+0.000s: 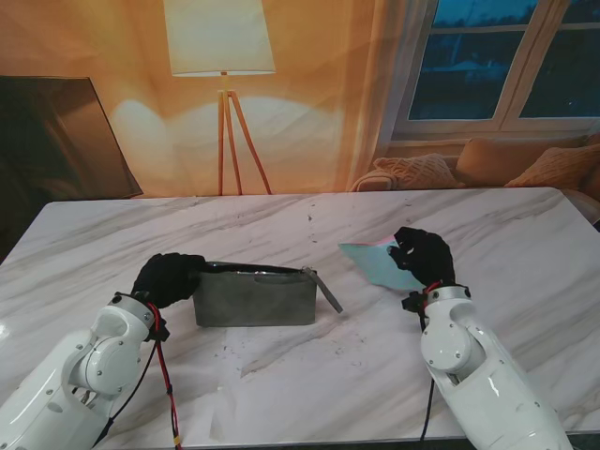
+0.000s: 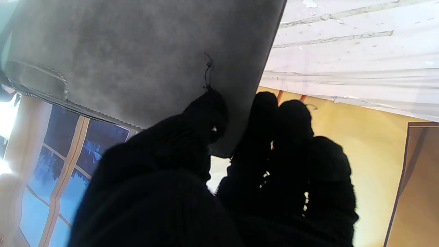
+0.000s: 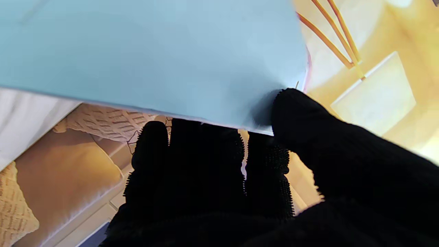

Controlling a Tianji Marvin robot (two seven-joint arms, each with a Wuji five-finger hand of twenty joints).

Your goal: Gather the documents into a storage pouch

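— Left hand (image 1: 169,277) pinches the pouch's (image 1: 254,298) left end, standing it on the table (image 1: 309,375), mouth up. Risk?

— One-corner grip: a nudge could tip it or fold the mouth shut.

— And the right hand (image 1: 422,255)?

— It grips the blue document (image 1: 378,263) by one edge, raised, well right of the pouch. A floppy sheet may catch the rim or slip.

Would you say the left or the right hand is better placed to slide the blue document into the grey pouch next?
The right hand: it already pinches the blue document, tilted toward the grey pouch. The left hand grips the pouch's end, steadying it.
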